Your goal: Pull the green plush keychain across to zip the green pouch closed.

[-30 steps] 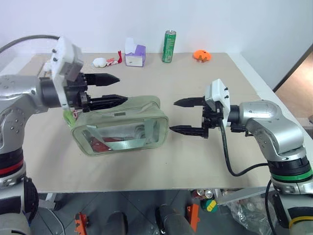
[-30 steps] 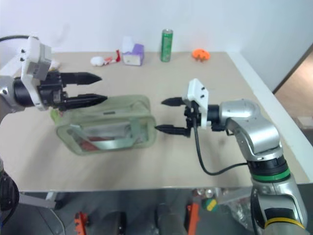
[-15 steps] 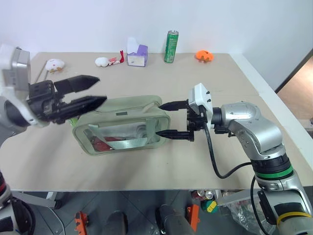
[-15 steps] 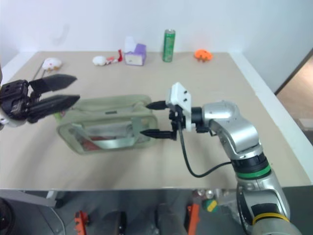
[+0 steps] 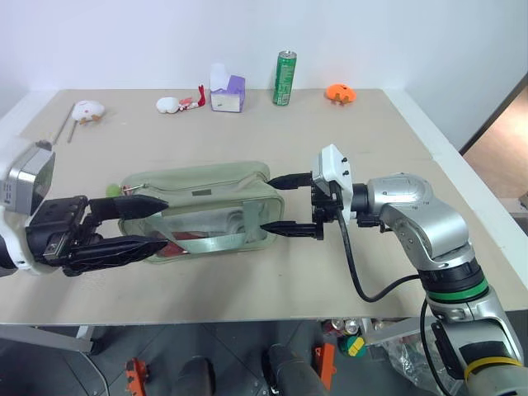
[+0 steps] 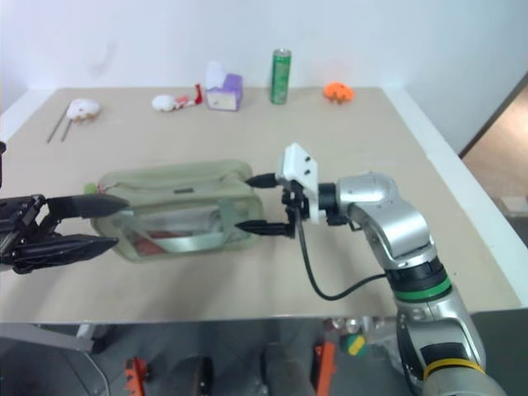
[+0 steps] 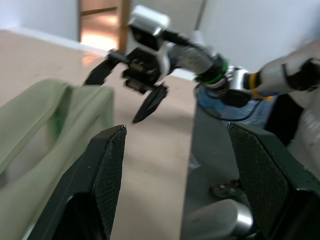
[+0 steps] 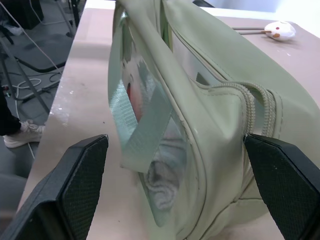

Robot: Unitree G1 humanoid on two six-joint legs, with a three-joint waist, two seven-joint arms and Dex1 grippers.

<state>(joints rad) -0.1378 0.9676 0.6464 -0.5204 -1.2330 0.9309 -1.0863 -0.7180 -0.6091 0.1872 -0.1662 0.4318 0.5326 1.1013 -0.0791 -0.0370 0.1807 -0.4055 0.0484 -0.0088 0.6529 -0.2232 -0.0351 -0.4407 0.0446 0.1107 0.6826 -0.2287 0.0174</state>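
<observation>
The pale green pouch (image 5: 202, 202) lies on the table (image 5: 371, 140), with red and white contents showing through its clear side. The green plush keychain (image 5: 112, 191) is a small lime tuft at the pouch's left end. My left gripper (image 5: 165, 223) is open at that left end, low and in front of the pouch, holding nothing. Its upper finger (image 5: 136, 205) lies just in front of the keychain. My right gripper (image 5: 266, 205) stands open, its two fingers straddling the pouch's right end (image 8: 200, 100) with no grip on it. The left wrist view looks along the pouch (image 7: 40, 125) to the right gripper (image 7: 135, 85).
Along the table's far edge stand a green can (image 5: 285, 78), a purple and white tissue box (image 5: 227, 91), an orange object (image 5: 341, 93) and small white toys (image 5: 171, 104). Another white toy (image 5: 87, 109) lies at the far left. The table's right edge runs beside my right arm.
My left gripper has drawn back and sunk from above the pouch's left end to low in front of it, rolling as it went. The right gripper closed in on the pouch's right end.
</observation>
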